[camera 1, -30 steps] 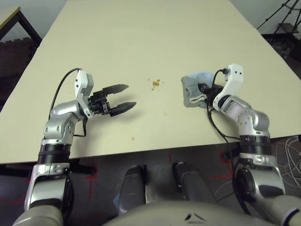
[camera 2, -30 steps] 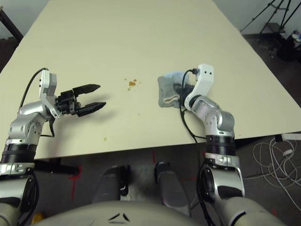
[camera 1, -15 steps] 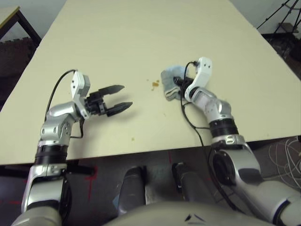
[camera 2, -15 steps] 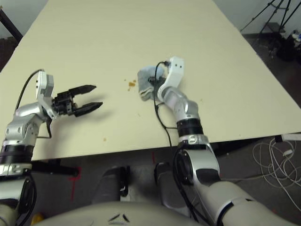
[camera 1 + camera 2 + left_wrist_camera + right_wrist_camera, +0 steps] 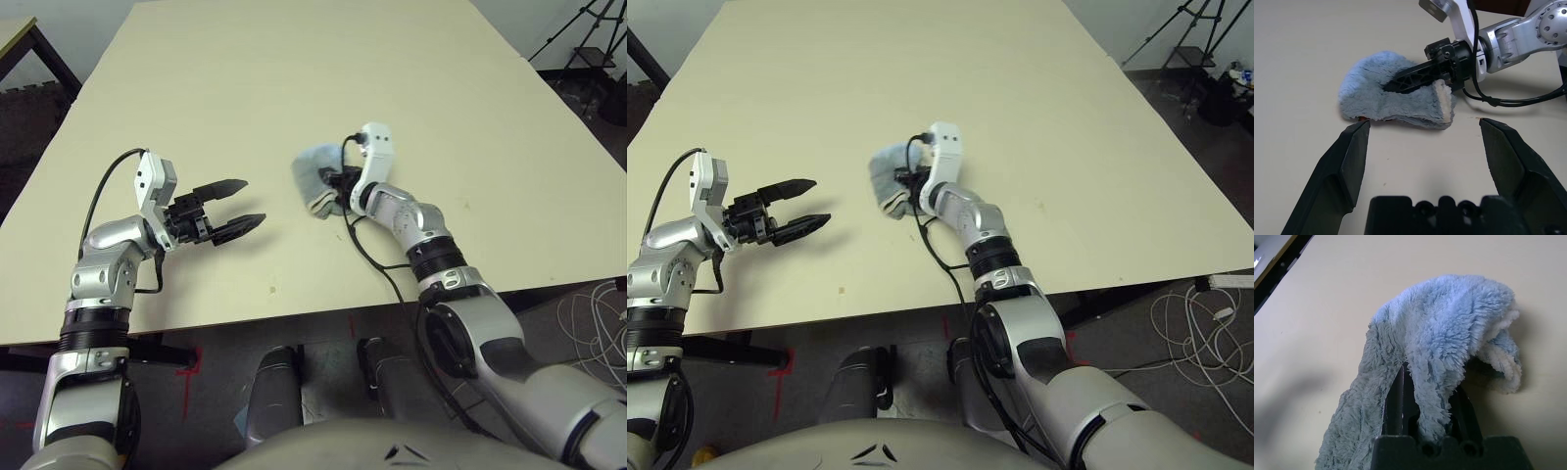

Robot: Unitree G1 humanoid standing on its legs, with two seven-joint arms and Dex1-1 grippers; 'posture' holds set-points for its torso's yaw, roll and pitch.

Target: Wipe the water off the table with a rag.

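The light blue-grey rag (image 5: 315, 172) lies bunched on the cream table (image 5: 294, 69), left of centre. My right gripper (image 5: 338, 182) is shut on the rag, and its black fingers (image 5: 1415, 76) are buried in the cloth. The rag covers the spot where the larger cluster of water showed earlier; a bit of amber (image 5: 1361, 118) peeks from under its edge. A small amber drop (image 5: 272, 287) sits nearer the front edge. My left gripper (image 5: 253, 201) hovers open to the left of the rag, pointing at it and holding nothing.
The table's front edge (image 5: 294, 313) runs just below both forearms. A small tan table with a black frame (image 5: 20, 34) stands at the far left corner. A tripod (image 5: 588, 29) and floor cables (image 5: 598, 313) are on the right.
My right gripper has dragged the rag leftward across the table, over the amber drops that were beside it. The left arm has drifted slightly left, still open.
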